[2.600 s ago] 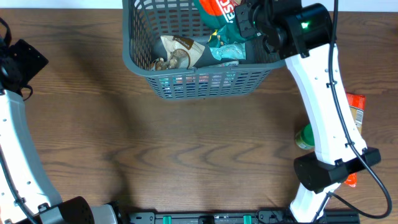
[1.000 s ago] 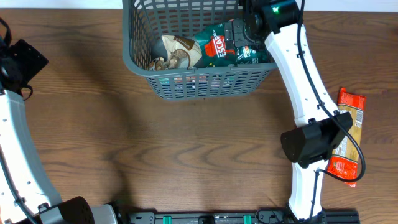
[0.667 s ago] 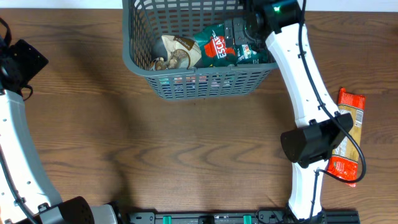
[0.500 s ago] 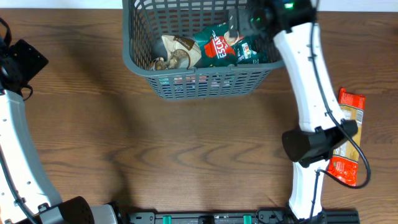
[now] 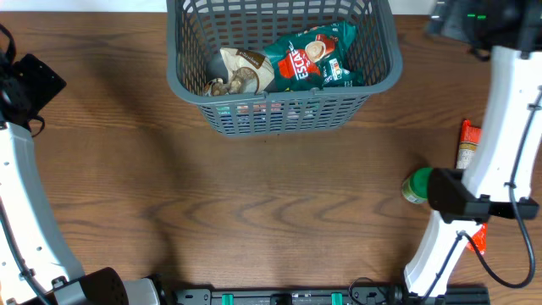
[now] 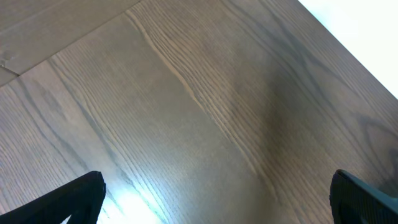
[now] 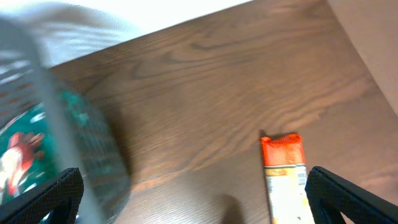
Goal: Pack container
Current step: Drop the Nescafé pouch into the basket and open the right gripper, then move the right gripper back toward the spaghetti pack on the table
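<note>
The container [image 5: 279, 114], a dark grey slotted basket, stands at the table's far middle. Inside it lie a green and red packet [image 5: 309, 61] and a beige and brown packet [image 5: 241, 72]. In the right wrist view the basket's blurred wall [image 7: 59, 124] fills the left side, with the green packet [image 7: 22, 146] behind it. My right gripper [image 7: 198, 200] hangs open over bare table to the right of the basket, nothing between its fingers. An orange and white packet [image 7: 285, 180] lies close to its right finger. My left gripper [image 6: 217, 202] is open over bare wood at the far left.
The orange packet [image 5: 467, 144] lies near the table's right edge, partly hidden by the right arm. A green round tin [image 5: 414, 186] stands beside the right arm's black joint. The left arm [image 5: 21, 195] runs along the left edge.
My right gripper has lifted out of the basket and swung right, leaving the green and red packet lying inside. The green tin has come back into view. The left arm has not moved.
</note>
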Action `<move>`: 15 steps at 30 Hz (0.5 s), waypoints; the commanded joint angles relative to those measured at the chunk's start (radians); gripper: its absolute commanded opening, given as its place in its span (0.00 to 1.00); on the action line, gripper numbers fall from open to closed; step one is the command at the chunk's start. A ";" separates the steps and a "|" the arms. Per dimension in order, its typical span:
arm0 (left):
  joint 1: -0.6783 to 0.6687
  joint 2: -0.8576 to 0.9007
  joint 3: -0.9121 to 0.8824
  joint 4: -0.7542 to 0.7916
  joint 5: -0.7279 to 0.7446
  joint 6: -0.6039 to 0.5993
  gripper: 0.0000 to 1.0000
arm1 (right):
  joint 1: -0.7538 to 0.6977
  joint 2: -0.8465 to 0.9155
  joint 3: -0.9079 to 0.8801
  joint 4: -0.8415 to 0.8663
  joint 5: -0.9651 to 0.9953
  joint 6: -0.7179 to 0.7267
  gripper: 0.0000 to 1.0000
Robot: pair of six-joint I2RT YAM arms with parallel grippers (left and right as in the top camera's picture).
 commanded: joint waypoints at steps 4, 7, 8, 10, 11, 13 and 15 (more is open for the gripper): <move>0.004 -0.001 -0.003 -0.003 -0.012 -0.006 0.99 | -0.119 -0.111 0.013 -0.005 -0.027 0.016 0.99; 0.004 -0.002 -0.003 -0.003 -0.012 -0.006 0.99 | -0.169 -0.143 0.011 -0.005 -0.037 -0.023 0.99; 0.004 -0.001 -0.003 -0.003 -0.012 -0.006 0.99 | -0.183 -0.153 0.007 -0.005 -0.049 -0.047 0.99; 0.004 -0.001 -0.003 -0.003 -0.012 -0.006 0.99 | -0.208 -0.180 -0.018 -0.005 -0.052 -0.055 0.99; 0.004 -0.001 -0.003 -0.003 -0.012 -0.006 0.99 | -0.220 -0.195 -0.037 -0.005 -0.051 -0.061 0.99; 0.004 -0.002 -0.003 -0.003 -0.012 -0.006 0.99 | -0.237 -0.220 -0.080 -0.005 -0.050 -0.079 0.99; 0.004 -0.002 -0.003 -0.003 -0.012 -0.006 0.99 | -0.255 -0.258 -0.156 -0.005 -0.051 -0.089 0.99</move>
